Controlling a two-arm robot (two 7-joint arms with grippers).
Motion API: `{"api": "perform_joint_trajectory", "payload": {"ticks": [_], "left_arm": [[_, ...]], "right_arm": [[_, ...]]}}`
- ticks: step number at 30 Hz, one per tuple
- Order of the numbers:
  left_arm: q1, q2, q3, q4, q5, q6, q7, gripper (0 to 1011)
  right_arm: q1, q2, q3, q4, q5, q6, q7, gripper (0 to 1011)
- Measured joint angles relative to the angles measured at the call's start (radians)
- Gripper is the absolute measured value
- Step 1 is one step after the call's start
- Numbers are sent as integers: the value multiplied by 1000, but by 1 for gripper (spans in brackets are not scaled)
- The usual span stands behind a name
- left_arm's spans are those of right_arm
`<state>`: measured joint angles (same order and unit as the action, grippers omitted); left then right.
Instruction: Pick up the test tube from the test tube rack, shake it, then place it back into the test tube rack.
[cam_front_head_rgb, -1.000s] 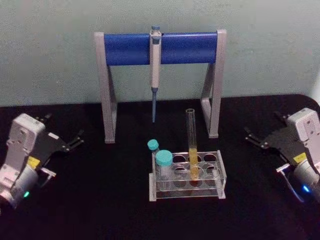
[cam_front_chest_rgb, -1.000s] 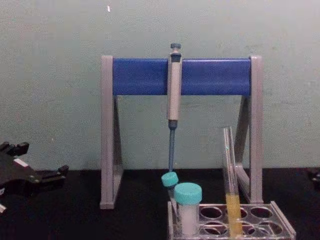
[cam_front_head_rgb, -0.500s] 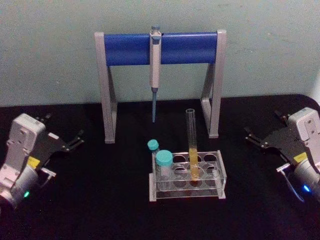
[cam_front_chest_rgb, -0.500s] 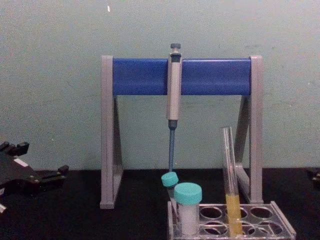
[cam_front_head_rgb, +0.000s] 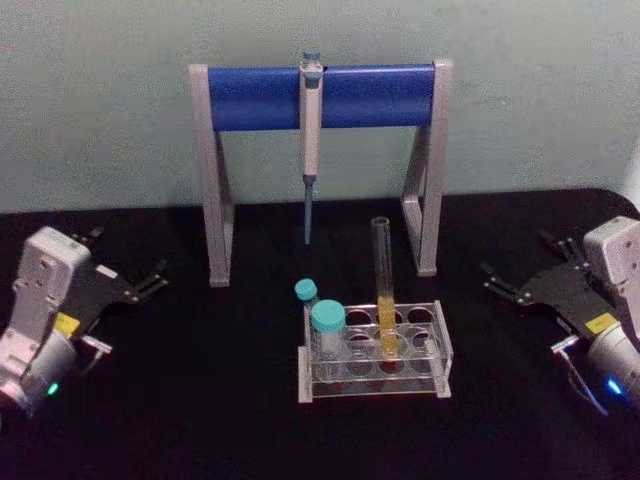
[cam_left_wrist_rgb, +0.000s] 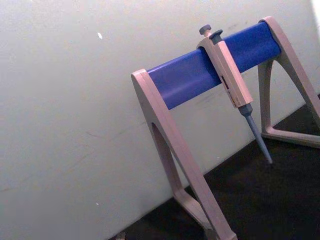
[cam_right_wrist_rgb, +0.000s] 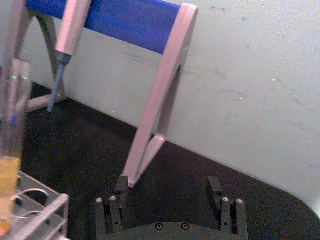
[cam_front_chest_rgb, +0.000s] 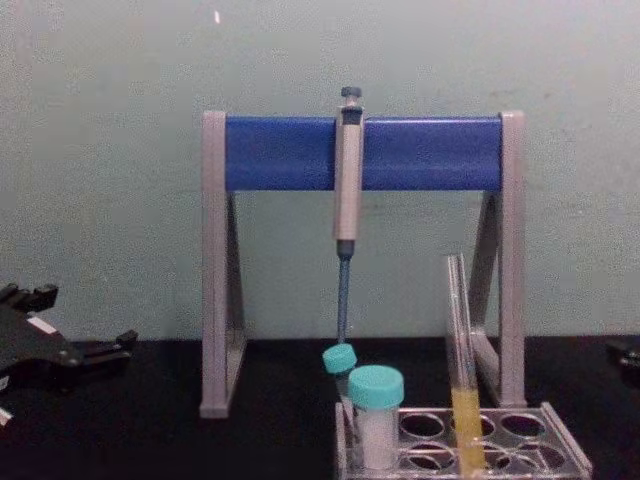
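Test tube (cam_front_head_rgb: 382, 285) sits in test tube rack (cam_front_head_rgb: 372, 388), long axis near-vertical, mouth up, yellow liquid low. Chest view adds a slight lean, top to the left. Left pincer (cam_front_head_rgb: 128, 258) and right pincer (cam_front_head_rgb: 520, 265) are released, well apart from rack; right wrist view shows spread fingers (cam_right_wrist_rgb: 215, 186).

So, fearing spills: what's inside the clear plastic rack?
A long clear glass tube of yellow-orange liquid and two teal-capped white vials; the rear vial's body is mostly covered by the front one.

Chest view's lower edge cuts off the rack (cam_front_chest_rgb: 565, 445) base and the tube (cam_front_chest_rgb: 462, 340) bottom; the rear vial (cam_front_chest_rgb: 338, 360) is mostly hidden behind the front vial (cam_front_chest_rgb: 376, 400).
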<state>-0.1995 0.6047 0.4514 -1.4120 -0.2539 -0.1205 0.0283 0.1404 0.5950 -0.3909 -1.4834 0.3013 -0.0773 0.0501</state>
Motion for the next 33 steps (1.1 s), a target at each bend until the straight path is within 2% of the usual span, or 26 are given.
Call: {"api": "perform_joint_trajectory", "payload": {"ticks": [8,15,24,33], "left_arm": [[0,0,0,0,0,0,0,1009],[0,0,0,0,0,0,0,1010],[0,0,0,0,0,0,0,1010],[0,0,0,0,0,0,0,1009]], "right_arm": [[-45,-8,23,-73,49,37,46,1000],[-64,-20,29,-124,81,80,91,1000],[-66,-38,22,-159,114,136,160,1000],[-39,-63,5,-153,130,186,242,1000]]}}
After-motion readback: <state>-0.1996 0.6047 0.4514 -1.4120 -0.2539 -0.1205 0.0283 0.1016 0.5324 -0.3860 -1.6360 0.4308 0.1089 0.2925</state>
